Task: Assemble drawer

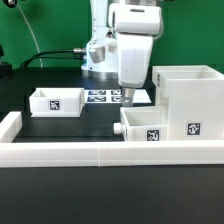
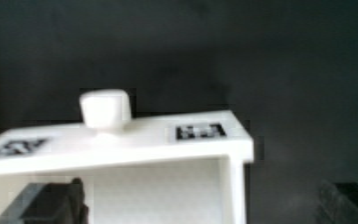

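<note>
The tall white drawer housing [image 1: 186,92] stands at the exterior view's right. One small white tray [image 1: 160,122] lies in front of it, its knob [image 1: 120,129] pointing to the exterior view's left. A second tray [image 1: 55,101] sits apart at the left. My gripper [image 1: 128,97] hangs just above the knob end of the near tray. In the wrist view this tray [image 2: 140,175] fills the lower half, with its knob [image 2: 103,108] and a tag [image 2: 201,131] showing. My gripper [image 2: 197,205] is open, its dark fingers [image 2: 43,205] straddling one side wall of the tray and holding nothing.
The marker board [image 1: 100,97] lies on the black table behind my gripper. A long low white border wall [image 1: 100,152] runs along the front and up the left side. The arm's base [image 1: 100,55] stands at the back.
</note>
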`<state>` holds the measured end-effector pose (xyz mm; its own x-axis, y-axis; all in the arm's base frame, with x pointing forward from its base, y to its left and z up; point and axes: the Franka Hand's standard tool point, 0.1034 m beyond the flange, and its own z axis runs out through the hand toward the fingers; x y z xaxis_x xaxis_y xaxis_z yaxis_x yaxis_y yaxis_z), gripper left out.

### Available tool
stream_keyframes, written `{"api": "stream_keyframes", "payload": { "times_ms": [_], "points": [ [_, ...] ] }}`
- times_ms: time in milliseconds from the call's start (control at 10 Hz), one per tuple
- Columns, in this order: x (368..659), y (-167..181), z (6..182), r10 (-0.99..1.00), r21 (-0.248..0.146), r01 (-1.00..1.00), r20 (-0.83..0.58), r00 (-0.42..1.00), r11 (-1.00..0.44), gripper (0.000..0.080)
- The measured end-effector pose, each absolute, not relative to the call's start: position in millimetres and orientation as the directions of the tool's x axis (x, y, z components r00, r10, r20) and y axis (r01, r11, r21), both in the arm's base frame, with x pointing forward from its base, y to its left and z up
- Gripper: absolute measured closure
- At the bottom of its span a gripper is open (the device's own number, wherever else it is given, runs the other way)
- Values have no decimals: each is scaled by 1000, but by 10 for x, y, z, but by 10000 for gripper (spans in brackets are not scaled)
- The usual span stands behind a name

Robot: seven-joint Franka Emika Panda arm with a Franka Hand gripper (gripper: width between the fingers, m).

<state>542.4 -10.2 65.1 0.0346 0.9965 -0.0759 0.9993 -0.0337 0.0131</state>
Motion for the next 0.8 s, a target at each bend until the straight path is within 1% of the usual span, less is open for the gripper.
{"api": "stream_keyframes", "payload": {
  "times_ms": [300,500,600,700,800],
  "points": [
    [5435,-468,642,997,7,1000,-73,-19,19,151],
    [5400,-557,521,997,-12,999,-66,-35,34,151],
    [5386,-652,465,998,-18,998,-20,-54,54,151],
    [5370,-708,410,999,-21,999,19,-40,40,151],
    [5352,-705,369,999,-26,999,38,-30,31,151]
  ]
}}
